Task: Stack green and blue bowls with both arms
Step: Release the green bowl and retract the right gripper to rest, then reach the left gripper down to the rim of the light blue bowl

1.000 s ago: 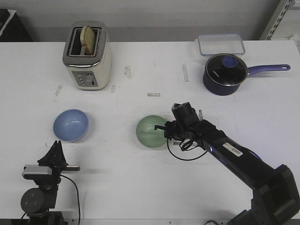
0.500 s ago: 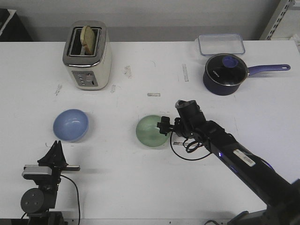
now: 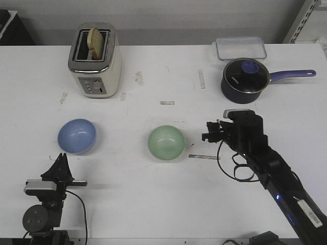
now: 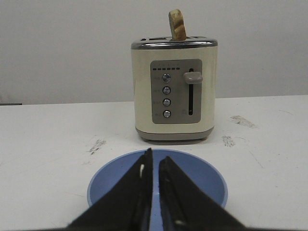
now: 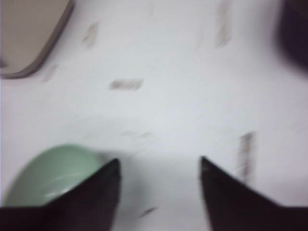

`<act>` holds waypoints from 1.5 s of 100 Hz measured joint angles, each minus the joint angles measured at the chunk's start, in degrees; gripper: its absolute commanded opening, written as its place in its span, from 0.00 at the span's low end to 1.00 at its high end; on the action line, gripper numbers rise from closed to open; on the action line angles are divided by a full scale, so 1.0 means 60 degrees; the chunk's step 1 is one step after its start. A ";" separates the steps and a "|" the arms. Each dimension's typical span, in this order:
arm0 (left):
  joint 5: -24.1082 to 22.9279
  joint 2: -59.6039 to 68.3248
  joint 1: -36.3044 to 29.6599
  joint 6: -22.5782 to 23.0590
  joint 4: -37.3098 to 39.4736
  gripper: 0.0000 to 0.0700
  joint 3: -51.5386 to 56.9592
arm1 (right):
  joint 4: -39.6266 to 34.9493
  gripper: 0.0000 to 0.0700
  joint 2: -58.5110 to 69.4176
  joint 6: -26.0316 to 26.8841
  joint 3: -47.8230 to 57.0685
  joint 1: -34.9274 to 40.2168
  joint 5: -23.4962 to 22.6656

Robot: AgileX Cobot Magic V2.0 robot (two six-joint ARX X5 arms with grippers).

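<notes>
Front view: green bowl [image 3: 166,143] beside right tool [image 3: 208,133].

white table [image 3: 153,204] | blue bowl [image 3: 77,136] | green bowl [image 3: 166,143] | toaster [image 3: 95,61] | saucepan [image 3: 246,79] | possibly plastic container [image 3: 240,48]

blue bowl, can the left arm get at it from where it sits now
Probably yes. The blue bowl sits just ahead of the left gripper, with only bare table between them. The fingers are nearly shut, so they would need to open first.
</notes>
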 measured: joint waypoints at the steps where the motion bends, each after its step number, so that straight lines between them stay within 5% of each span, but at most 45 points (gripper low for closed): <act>1: 0.0000 0.0000 0.0000 0.0000 0.0000 0.00 0.0000 | 0.0084 0.04 -0.0084 -0.0127 -0.0091 -0.0047 0.0044; 22: 0.0000 0.0000 0.0000 0.0000 0.0000 0.00 0.0000 | 0.2404 0.01 -0.1912 -0.2178 -0.2226 -0.1293 0.0288; 44: 0.0000 0.0000 0.0000 0.0000 0.0000 0.00 0.0000 | 0.4153 0.01 -0.4069 -0.2663 -0.4240 -0.2597 0.0332; 101: 0.0000 -0.0004 0.0000 0.0000 0.0000 0.00 0.0000 | 0.2138 0.01 -0.9326 -0.2317 -0.5632 -0.2816 0.0313; 150: 0.0000 0.0000 0.0000 0.0000 0.0000 0.00 0.0000 | 0.2138 0.01 -1.0145 -0.2317 -0.5632 -0.2816 0.0313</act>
